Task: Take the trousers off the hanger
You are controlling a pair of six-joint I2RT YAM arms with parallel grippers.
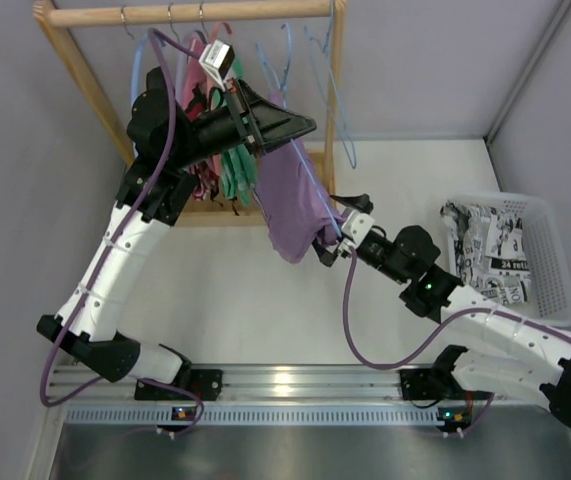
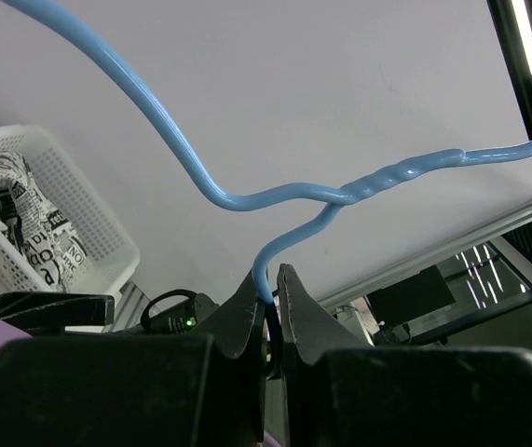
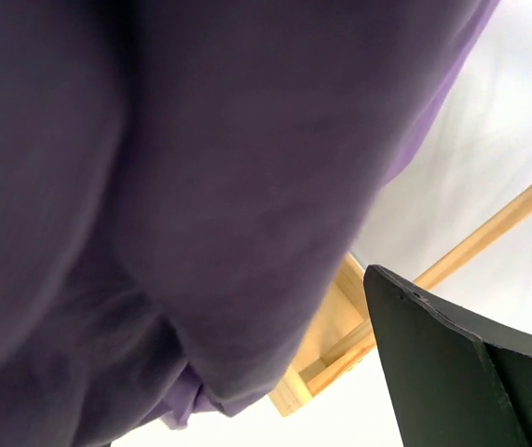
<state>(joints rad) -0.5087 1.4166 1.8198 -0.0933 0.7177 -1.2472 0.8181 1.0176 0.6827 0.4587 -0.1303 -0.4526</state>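
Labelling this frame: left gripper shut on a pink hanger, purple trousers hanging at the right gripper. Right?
No: the hanger is light blue, not pink; the left wrist view shows it. The left gripper is shut on it, and the purple trousers hang at the right gripper.

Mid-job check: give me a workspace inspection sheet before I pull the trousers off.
Surface: white table, no spills seen.
Job's things: lilac trousers draped over light-blue wire hanger, held before the wooden rack.
Clutter: white basket holding newsprint-patterned cloth; green garment on rack.
Grippers: left gripper shut on hanger; right gripper open beside trousers' lower edge.
Cables: purple cable loops over table from right arm.
Surroundings: plain walls, nothing else seen.
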